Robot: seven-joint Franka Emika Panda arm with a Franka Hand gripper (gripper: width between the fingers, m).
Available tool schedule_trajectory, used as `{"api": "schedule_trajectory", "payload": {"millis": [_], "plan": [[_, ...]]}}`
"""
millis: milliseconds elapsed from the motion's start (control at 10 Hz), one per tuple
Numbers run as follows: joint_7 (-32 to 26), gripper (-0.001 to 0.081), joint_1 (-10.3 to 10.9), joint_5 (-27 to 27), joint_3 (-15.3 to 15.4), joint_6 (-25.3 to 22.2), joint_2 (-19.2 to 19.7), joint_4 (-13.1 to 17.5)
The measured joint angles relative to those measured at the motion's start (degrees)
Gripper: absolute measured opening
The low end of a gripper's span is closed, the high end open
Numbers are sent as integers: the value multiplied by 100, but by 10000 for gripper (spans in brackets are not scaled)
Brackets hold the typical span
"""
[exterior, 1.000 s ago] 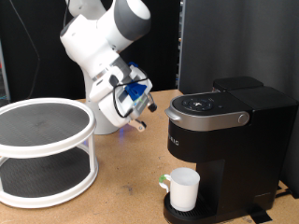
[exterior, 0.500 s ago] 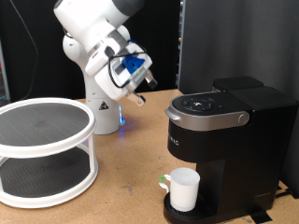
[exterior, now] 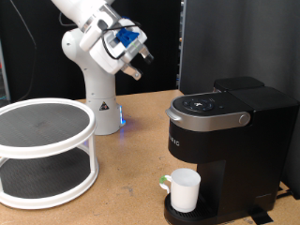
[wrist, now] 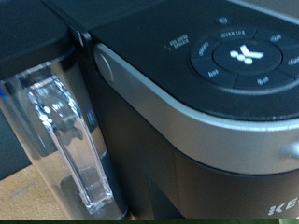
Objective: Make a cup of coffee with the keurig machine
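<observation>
claw (exterior: 141, 66) risen, further from keurig machine (exterior: 225, 141) — cup (exterior: 184, 190) unmoved

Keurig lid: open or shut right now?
Shut. The keurig machine has its lid down flat, the silver-grey handle band seated along the front; the cup stands upright underneath.

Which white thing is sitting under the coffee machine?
The cup. It stands on the keurig machine drip tray, at the exterior view's bottom. The round white two-tier shelf sits apart on the left.

Even indoor light, soft wrist blur
</observation>
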Motion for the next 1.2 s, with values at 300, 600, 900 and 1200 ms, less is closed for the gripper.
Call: {"api": "schedule_trajectory", "payload": {"millis": [300, 600, 900, 1200], "plan": [[323, 805, -276, -149, 191, -322, -338, 2], [326, 805, -263, -156, 226, -354, -265, 58], [629, 805, -247, -442, 586, -513, 35, 420], [950, 805, -233, -1048, 924, -1295, 611, 1172]]}}
